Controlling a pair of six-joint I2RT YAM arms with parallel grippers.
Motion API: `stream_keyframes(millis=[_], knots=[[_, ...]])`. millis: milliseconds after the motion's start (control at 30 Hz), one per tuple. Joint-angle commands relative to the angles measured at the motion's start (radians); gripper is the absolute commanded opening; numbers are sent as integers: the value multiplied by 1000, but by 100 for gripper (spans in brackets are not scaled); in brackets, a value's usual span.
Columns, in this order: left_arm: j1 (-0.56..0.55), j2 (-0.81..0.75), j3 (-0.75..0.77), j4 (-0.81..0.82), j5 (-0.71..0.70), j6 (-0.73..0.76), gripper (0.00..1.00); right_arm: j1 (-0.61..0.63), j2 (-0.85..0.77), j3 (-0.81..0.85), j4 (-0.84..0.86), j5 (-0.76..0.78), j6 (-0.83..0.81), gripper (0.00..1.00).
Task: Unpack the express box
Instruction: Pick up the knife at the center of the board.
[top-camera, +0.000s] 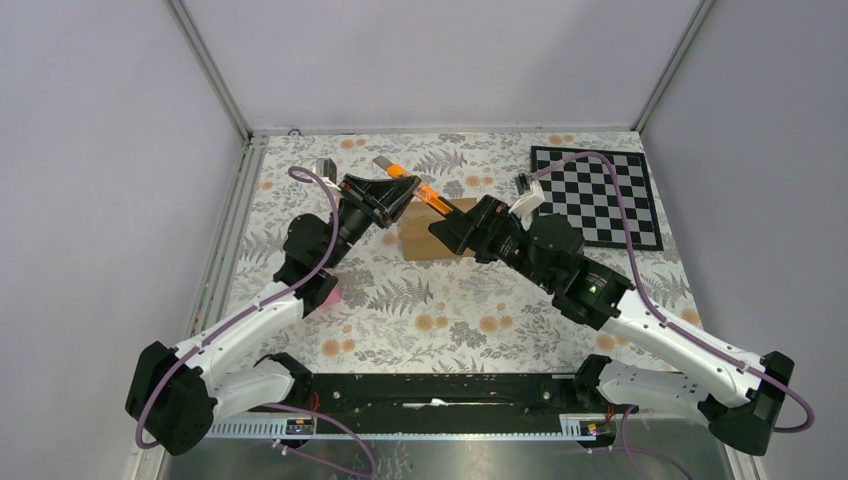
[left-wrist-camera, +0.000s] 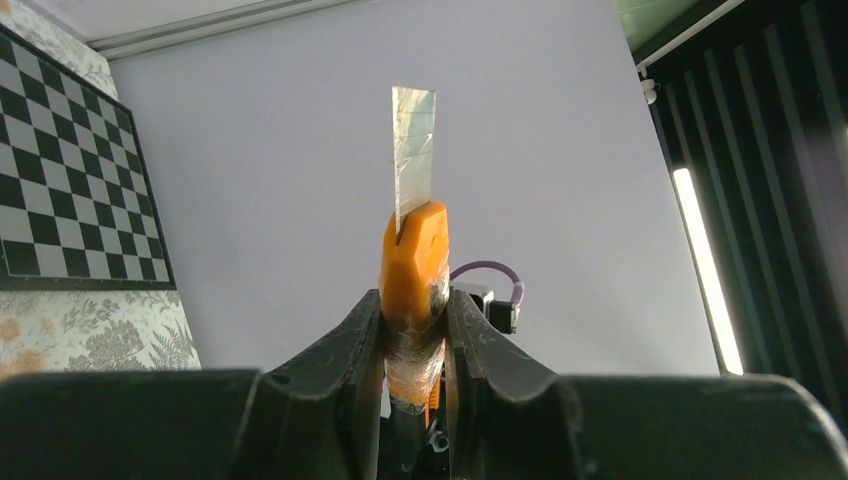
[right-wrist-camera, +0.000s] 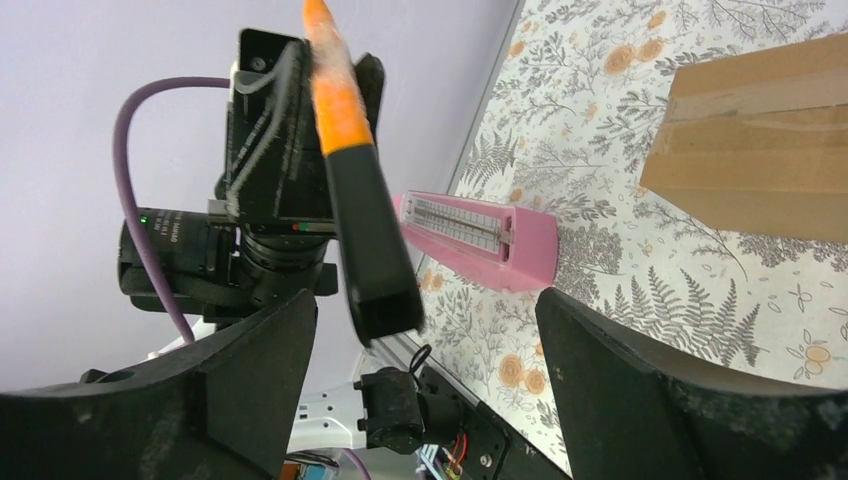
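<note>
While your left tool (left-wrist-camera: 413, 340) pinches the orange-and-black cutter (left-wrist-camera: 413, 262) by its handle, blade out, your right tool (right-wrist-camera: 425, 330) stands spread around the cutter's black tail, apparently not touching it. The express box (top-camera: 418, 238) lies flat on the desk (top-camera: 440, 310) between both arms, with tape along the top. Expect light cardboard: stiff at the edges, denting mid-panel, likely to slide. Brace it by the side walls, clear of the tape.
</note>
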Motion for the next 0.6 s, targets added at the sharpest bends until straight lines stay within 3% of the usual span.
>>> stream_keyframes(millis=[0,133,400,567], knots=[[-7,-10,-11,53,-7,-28,0,9,-6,9,103,40,-11,87],[-17,-24,-27,43,-16,-26,0,8,45,66,126,24,-27,82],[-30,-34,-38,46,-31,-20,0,10,100,104,159,19,-17,62],[-39,-37,-53,64,-40,-18,0,10,114,125,161,53,-12,43]])
